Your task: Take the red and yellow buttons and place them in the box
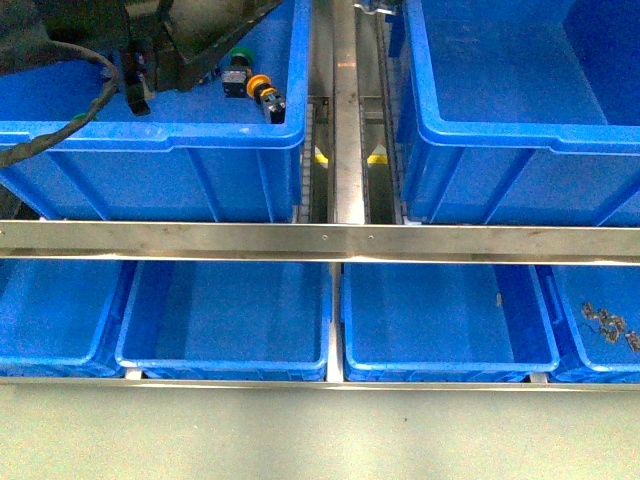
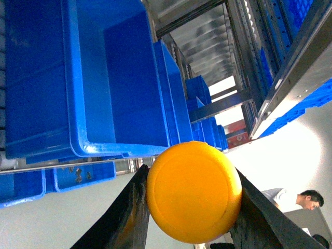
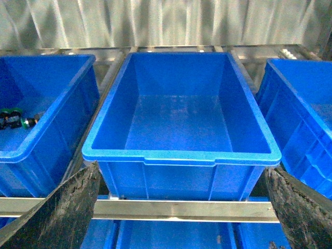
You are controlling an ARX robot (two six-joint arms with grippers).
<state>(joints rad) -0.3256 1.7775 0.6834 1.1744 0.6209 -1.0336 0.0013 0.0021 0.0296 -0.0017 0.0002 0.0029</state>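
The left end effector [image 2: 193,207] is pinching a yellow button [image 2: 194,198] by its round cap, one dark finger [image 2: 122,218] pressing on each side of it. In the left wrist view the cap is facing the camera, so the button's long axis is running along the line of the fingers and its body is hidden behind the cap. In the front view the left arm [image 1: 150,40] is reaching over the upper left crate [image 1: 150,135], where a green-capped switch [image 1: 237,68] and an orange-yellow capped button [image 1: 266,93] are lying on the floor near the right wall.

The box [image 1: 520,135] is standing on the upper shelf to the right, across the metal rail [image 1: 345,110] from the left crate. So the drop point is lying to the right of the loaded end effector, on the far side of that rail and over the box's thick rim. Judging from this, the coming move is a sideways carry to the right with enough height to clear both rims.

The right end effector [image 3: 181,207] is spread wide, its two fingers [image 3: 57,212] framing the box [image 3: 181,155] from the near side and gripping nothing. It is sitting nearer to the box than the left arm, but the left one is carrying the button. In the right wrist view the box floor is showing no buttons, so I judge the sorting to be at an early stage.
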